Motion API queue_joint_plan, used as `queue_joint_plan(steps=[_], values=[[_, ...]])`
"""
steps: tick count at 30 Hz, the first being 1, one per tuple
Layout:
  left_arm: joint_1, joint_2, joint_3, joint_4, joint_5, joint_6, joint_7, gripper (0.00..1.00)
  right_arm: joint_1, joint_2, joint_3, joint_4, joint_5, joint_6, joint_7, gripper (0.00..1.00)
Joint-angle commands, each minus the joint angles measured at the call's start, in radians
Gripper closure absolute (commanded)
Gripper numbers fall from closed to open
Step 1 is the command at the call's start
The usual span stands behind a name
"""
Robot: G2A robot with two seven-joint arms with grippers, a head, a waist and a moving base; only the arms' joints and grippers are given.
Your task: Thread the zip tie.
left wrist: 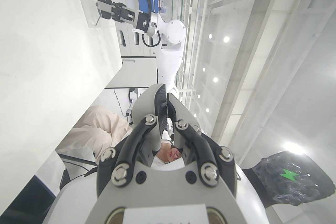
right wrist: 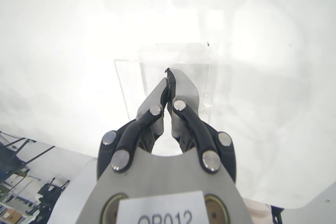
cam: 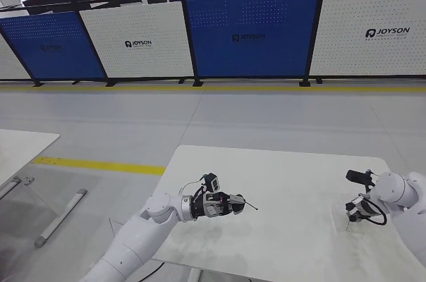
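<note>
Jutting thin, black and straight from the clamped left gripper [left wrist: 167,97] is the zip tie [cam: 250,206]; the right gripper [right wrist: 167,83] pinches a black sliver [right wrist: 168,71] above a clear tray [right wrist: 120,83].

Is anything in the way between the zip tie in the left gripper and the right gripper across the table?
Nothing visible. The zip tie juts from the shut left gripper. Only tabletop lies between it and the right gripper, which is shut on a small black piece by a clear stand.
</note>
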Motion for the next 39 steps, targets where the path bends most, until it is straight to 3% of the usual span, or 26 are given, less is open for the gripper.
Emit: queue_joint_plan(steps=[1, 6, 11, 13, 24, 29, 37, 39], values=[[0.000, 0.000, 0.000, 0.000, 0.000, 0.000, 0.000, 1.00, -0.025, 0.013, 0.026, -0.046, -0.008, 0.000, 0.006, 1.00], [0.000, 0.000, 0.000, 0.000, 0.000, 0.000, 0.000, 1.00, -0.098, 0.046, 0.098, -0.166, -0.039, 0.025, 0.025, 1.00], [0.000, 0.000, 0.000, 0.000, 0.000, 0.000, 0.000, 1.00, -0.147, 0.062, 0.140, -0.233, -0.048, 0.025, 0.012, 1.00], [0.000, 0.000, 0.000, 0.000, 0.000, 0.000, 0.000, 1.00, -0.160, 0.066, 0.155, -0.245, -0.032, 0.004, 0.010, 1.00], [0.000, 0.000, 0.000, 0.000, 0.000, 0.000, 0.000, 1.00, -0.160, 0.066, 0.155, -0.245, -0.032, 0.004, 0.010, 1.00], [0.000, 0.000, 0.000, 0.000, 0.000, 0.000, 0.000, 1.00, -0.192, 0.070, 0.198, -0.264, 0.003, 0.021, -0.081, 1.00], [0.000, 0.000, 0.000, 0.000, 0.000, 0.000, 0.000, 1.00, -0.346, 0.097, 0.334, -0.453, 0.018, 0.075, -0.236, 1.00], [0.000, 0.000, 0.000, 0.000, 0.000, 0.000, 0.000, 1.00, -0.387, 0.103, 0.366, -0.497, 0.060, 0.041, -0.227, 1.00]])
